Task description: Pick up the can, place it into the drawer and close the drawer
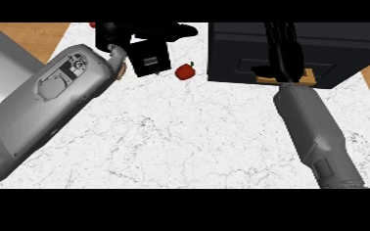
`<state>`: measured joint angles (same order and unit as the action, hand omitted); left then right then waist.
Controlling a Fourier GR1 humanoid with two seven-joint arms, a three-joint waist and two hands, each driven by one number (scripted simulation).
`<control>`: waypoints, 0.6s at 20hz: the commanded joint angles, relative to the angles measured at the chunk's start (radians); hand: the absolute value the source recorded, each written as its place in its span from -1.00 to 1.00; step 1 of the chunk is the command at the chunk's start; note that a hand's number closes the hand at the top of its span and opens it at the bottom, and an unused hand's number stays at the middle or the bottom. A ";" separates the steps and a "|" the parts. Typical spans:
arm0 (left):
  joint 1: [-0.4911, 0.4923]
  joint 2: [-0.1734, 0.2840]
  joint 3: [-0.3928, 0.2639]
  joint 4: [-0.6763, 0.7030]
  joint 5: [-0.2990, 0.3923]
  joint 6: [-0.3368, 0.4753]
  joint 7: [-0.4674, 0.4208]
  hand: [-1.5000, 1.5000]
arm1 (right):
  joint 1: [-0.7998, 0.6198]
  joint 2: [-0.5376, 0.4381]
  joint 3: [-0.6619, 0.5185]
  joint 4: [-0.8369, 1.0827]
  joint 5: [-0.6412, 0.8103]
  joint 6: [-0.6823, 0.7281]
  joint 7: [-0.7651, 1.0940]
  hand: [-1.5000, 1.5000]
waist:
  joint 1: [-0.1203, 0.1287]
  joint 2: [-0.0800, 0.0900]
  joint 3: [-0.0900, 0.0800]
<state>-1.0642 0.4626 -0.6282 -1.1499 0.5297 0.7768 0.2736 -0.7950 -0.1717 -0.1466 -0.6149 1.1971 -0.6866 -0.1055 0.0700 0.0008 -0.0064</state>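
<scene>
My two grey forearms come in over the white marbled counter (pixel 180 142), the left one broad and close along the left edge, the right one slimmer on the right side. Farther out, my right hand (pixel 283 54) stretches with straight fingers over the front of the dark drawer unit (pixel 239 54) at the far right corner, fingertips reaching past a tan strip (pixel 309 77) low on its face; I call that hand open. My left hand (pixel 148 41) is up at the far edge, left of the middle, its black fingers bunched over something I cannot make out, so I cannot tell whether it is closed or gripping. The can I cannot pick out anywhere. A small red apple (pixel 186 71) lies on the counter between my left hand and the drawer unit, apart from both.
</scene>
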 commanded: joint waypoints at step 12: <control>0.149 0.066 0.012 -0.183 -0.047 -0.008 0.015 -1.00 | -0.290 -0.031 -0.078 0.334 0.005 -0.069 0.010 -1.00 | 0.032 0.026 0.009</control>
<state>-0.9313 0.5128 -0.6123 -1.2857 0.4965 0.7681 0.2689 -1.0086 -0.2047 -0.2052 -0.3413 1.2105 -0.7506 -0.0948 0.0814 0.0158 -0.0016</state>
